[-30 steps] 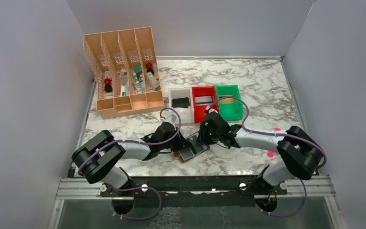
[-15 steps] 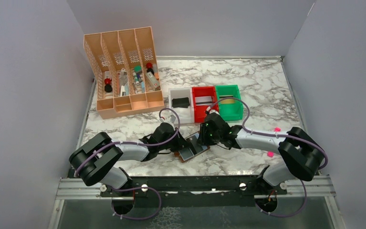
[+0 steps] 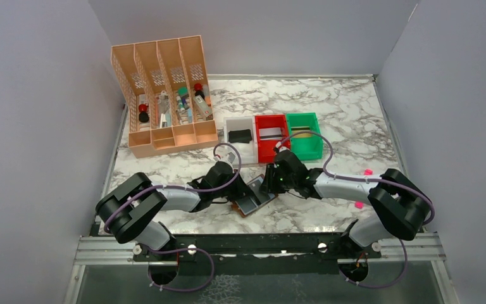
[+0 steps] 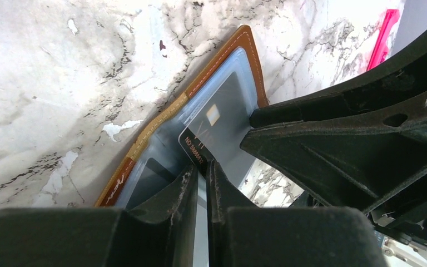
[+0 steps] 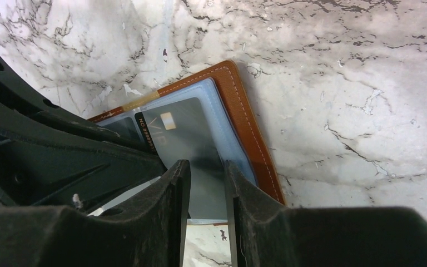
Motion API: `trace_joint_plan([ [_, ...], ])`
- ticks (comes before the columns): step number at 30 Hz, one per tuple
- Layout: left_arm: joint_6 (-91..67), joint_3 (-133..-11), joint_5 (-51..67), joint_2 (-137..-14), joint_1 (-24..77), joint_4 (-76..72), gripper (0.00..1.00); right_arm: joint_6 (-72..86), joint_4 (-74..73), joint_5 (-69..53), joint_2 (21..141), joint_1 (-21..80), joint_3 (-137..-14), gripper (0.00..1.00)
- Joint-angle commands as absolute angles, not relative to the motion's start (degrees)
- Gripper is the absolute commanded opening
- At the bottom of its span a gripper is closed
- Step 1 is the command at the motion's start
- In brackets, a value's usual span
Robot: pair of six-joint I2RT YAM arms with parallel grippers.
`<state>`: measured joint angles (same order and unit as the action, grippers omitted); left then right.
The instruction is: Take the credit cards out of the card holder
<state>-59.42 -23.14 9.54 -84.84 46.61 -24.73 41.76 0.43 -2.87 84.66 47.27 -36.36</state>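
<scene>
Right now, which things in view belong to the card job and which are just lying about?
Job: card holder, credit card in its clear sleeve, left gripper and right gripper, both at the holder.
Lying about: peach desk organizer, white bin, red bin, green bin.

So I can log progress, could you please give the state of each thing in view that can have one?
Brown leather folding card holder: open, lying on the marble table.
Dark grey plastic card: on the holder's inner face, not taken out yet.
Left gripper: jaws nearly together at the card's corner; grip unclear.
Right gripper: jaws apart, above the card.
White plastic bin: holds a dark flat item.
</scene>
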Motion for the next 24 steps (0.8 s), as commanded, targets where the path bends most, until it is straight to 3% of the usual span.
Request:
trace_joint_plan([
  [1, -58.56, -24.69, 10.40, -85.29, 46.92, -24.44, 0.16, 44.47, -0.24, -7.47, 88.17, 47.68, -33.46, 0.33],
  [16, -58.85, -25.44, 10.25, -85.75, 46.92, -24.87, 0.24, 46.32, 2.24, -10.34, 87.87, 47.72, -31.88, 0.27],
  [24, -58.73, -24.65, 9.48, -84.65, 46.91, -24.87, 0.09, 46.72, 1.42, -8.81, 87.83, 47.72, -31.80, 0.27],
])
